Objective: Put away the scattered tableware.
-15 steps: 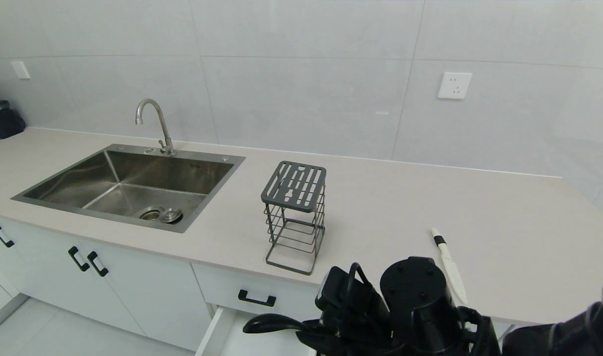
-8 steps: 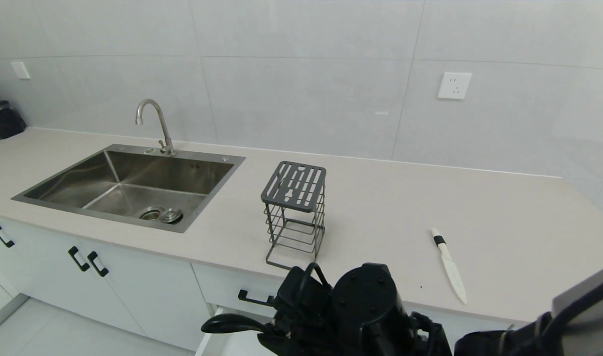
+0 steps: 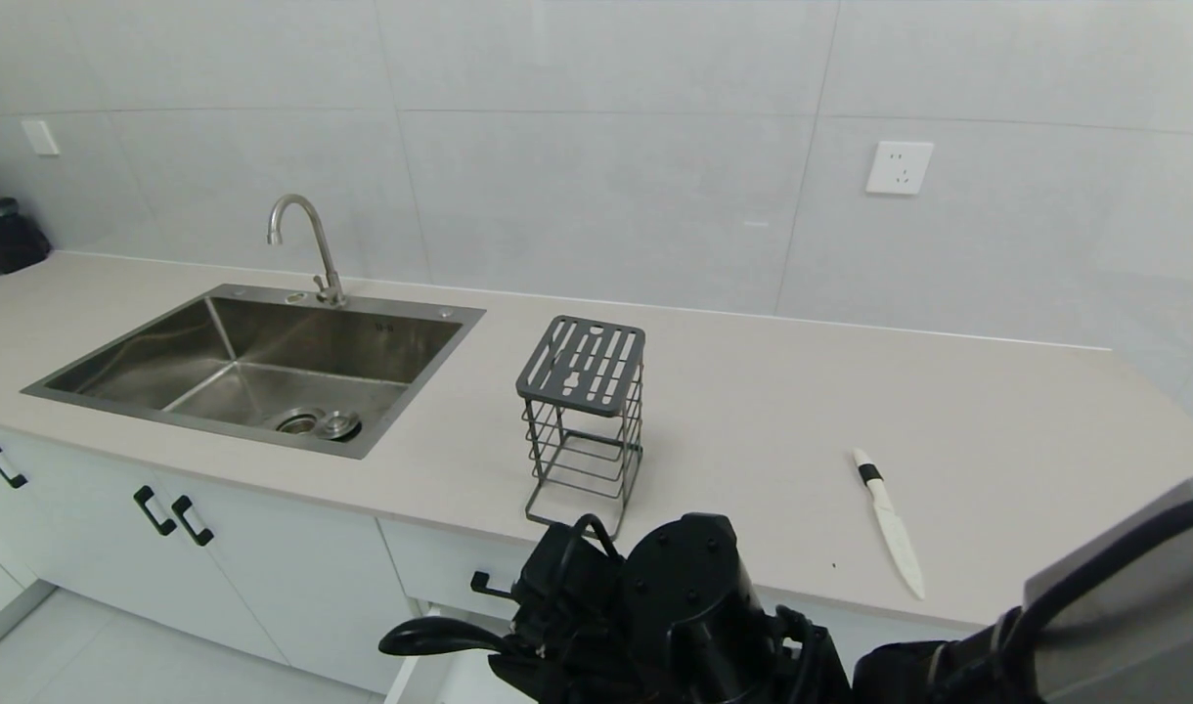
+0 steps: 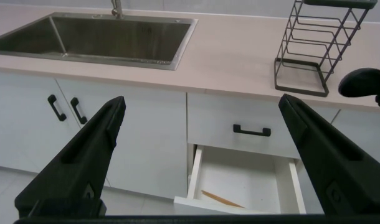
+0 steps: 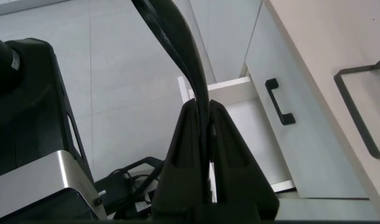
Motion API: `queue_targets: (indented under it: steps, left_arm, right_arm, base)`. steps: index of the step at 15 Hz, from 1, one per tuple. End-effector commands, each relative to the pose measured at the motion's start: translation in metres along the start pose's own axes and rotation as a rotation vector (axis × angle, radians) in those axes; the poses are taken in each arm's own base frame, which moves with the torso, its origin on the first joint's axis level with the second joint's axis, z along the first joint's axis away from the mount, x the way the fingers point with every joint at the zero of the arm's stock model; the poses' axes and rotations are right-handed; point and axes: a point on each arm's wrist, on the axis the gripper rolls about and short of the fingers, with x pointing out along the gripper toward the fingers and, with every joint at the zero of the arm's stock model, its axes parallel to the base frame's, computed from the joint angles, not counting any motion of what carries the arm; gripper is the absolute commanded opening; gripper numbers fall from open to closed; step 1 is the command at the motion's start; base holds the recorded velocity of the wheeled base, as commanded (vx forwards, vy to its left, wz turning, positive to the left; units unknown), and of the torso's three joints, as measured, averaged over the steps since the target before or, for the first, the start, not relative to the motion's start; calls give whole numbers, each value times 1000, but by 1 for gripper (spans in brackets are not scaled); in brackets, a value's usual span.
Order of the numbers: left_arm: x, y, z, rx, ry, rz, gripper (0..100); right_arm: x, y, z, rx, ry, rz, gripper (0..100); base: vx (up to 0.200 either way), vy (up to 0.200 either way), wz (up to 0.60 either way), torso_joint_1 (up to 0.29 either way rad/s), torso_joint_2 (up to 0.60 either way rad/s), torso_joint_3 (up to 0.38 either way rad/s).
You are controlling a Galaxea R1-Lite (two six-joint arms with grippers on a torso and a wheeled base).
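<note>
Your right hand [image 5: 204, 115] is clenched on the handle of a black spoon [image 5: 177, 43]. The rest of the spoon juts out sideways, and in the head view its bowl pokes toward the left, out in front of the tabletop [image 3: 773, 430]. I judge that this hold suits lowering the spoon lengthwise into the open drawer [image 4: 252, 171] just underneath.

Your left hand [image 4: 201, 102] is released, its fingers spread wide. It hovers in front of the cabinets, faces that drawer and holds nothing.

The drawer is pulled out beneath the tabletop. On its floor lies one thin pale stick [image 4: 221, 199]; it may be a chopstick, but you cannot tell from here.

Above it, a wire rack [image 3: 584, 430] with a slotted top stands upright near the front edge. Well to the rack's right, a white knife [image 3: 888, 523] lies flat on the tabletop, apart from everything. The slots look meant for it, so it is likely your next item.

Far left, the sink [image 3: 215, 342] has its drain plug [image 3: 328, 424] in the basin.
</note>
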Motion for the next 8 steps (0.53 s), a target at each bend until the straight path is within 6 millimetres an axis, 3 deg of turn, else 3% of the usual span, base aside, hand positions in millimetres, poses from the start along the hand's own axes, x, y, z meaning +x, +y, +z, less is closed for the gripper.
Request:
queue_targets:
  steps: [1,4,8]
  left_arm:
    - [0,0,0,0,2,0,100]
    - [0,0,0,0,2,0,100]
    - [0,0,0,0,2,0,100]
  right_arm:
    - [3,0,-1,0,3,2,0]
    - [9,1,0,0,-17,56,0]
    - [11,1,-2,-1,-18,70,0]
  base:
    - [0,0,0,-163,320,159]
    - [0,0,0,-157,318,149]
    - [0,0,0,-71,160,79]
